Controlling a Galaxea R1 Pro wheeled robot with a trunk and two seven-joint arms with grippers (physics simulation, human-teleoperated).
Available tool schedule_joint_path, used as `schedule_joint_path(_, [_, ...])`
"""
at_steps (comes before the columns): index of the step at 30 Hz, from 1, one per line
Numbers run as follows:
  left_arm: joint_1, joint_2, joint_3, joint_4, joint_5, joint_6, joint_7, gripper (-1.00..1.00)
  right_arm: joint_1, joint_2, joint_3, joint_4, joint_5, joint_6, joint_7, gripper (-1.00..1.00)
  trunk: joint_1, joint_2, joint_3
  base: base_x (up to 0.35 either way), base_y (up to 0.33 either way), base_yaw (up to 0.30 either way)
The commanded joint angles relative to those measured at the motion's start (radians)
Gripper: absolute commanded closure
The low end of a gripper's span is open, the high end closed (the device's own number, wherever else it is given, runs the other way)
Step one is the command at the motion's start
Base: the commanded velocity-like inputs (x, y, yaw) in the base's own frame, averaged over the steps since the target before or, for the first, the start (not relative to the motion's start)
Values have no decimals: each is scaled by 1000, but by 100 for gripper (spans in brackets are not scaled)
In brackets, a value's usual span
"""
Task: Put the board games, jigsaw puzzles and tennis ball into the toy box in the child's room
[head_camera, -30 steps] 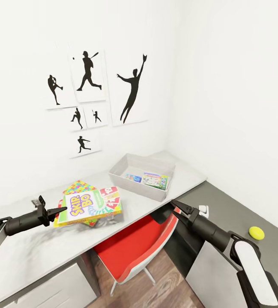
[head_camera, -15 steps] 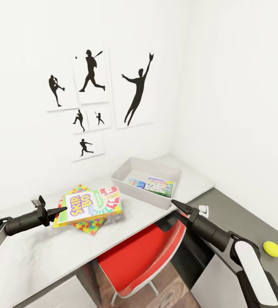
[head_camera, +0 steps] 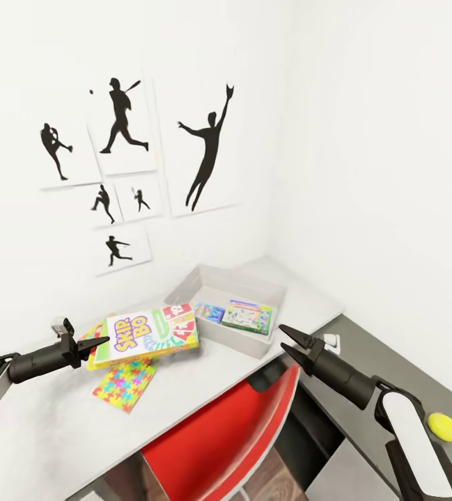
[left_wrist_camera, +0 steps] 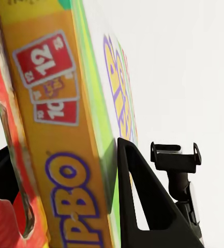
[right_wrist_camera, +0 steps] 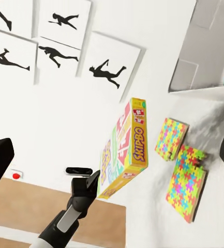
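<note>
The yellow-green-red game box [head_camera: 152, 336] held in the left gripper [head_camera: 95, 346] carries all the legible lettering. Its top face reads "SKIP-BO" in purple-outlined yellow letters, nearest the gripper, in the head view. Its narrow yellow edge [right_wrist_camera: 137, 137] reads "SKIPBO" in the right wrist view, and "P-BO" close to the gripper fingers in the left wrist view. Red printed cards [left_wrist_camera: 45, 59] on that edge, farther from the gripper, show "12" and "10". Print on the other boxes is too small to read.

6 black sports-silhouette prints [head_camera: 125, 118] on white wall, red chair [head_camera: 222, 435]
</note>
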Motion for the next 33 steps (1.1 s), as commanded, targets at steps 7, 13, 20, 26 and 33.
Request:
schedule_joint_path(7, [-1, 2, 1, 0, 1, 10, -4, 100, -1, 0, -1, 0, 6, 5, 7, -100, 1, -2, -1, 165, -6, -66])
schedule_joint_path(13, [-1, 2, 1, 0, 1, 10, -4, 100, -1, 0, -1, -1, 6, 5, 7, -100, 1, -2, -1, 32, -9, -5])
schedule_joint_path(20, [-1, 2, 1, 0, 2, 10, -4, 100, -1, 1, -1, -1, 6, 5, 7, -100, 1, -2, -1, 107, -95, 0])
schedule_joint_path(26, [-1, 2, 1, 1, 0, 10, -4, 100, -1, 1, -1, -1, 6, 5, 7, -100, 1, -2, -1, 73, -47, 0])
schedule_joint_path(33, [-1, 2, 1, 1, 0, 10, -4, 100, -1, 1, -1, -1, 6, 5, 7, -100, 1, -2, -1, 28, -16, 0])
